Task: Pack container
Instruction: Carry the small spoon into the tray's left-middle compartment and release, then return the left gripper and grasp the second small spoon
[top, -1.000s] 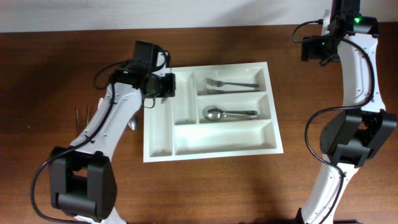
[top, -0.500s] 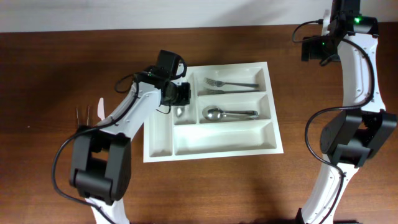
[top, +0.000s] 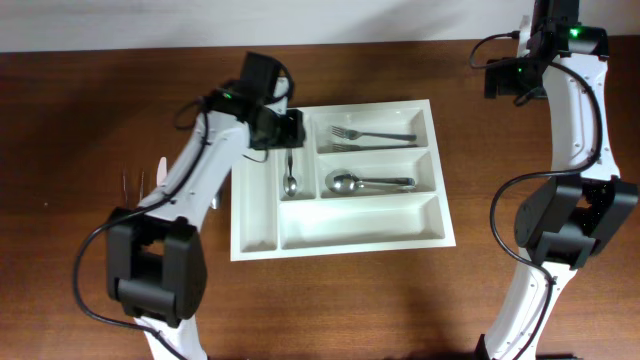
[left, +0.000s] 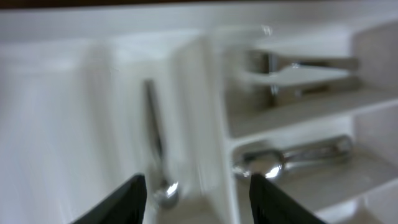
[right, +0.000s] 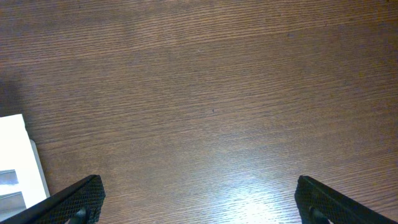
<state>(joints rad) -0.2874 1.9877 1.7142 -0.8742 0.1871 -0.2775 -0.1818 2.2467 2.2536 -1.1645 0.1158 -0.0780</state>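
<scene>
The white container (top: 360, 218) lies mid-table. My left gripper (top: 287, 131) hovers open over the far end of its second narrow compartment, with nothing between the fingers (left: 119, 201). A small spoon (top: 290, 173) lies loose in that compartment, bowl toward the near end; in the blurred left wrist view this spoon (left: 158, 155) sits just ahead of the left gripper (left: 197, 200). Forks (top: 372, 135) fill the top long compartment and a larger spoon (top: 366, 183) the middle one. My right gripper (right: 205, 202) is open above bare wood, far right of the container.
Left of the container, loose cutlery rests on the table: two thin pieces (top: 132, 185), a white utensil (top: 160, 170) and a spoon (top: 212, 201) partly under my left arm. The container's corner (right: 15, 162) shows at the left edge of the right wrist view.
My left gripper came from the container's left edge to over the second narrow compartment, opened and let go of the small spoon, then drew back toward the far end. The right arm stayed still.
</scene>
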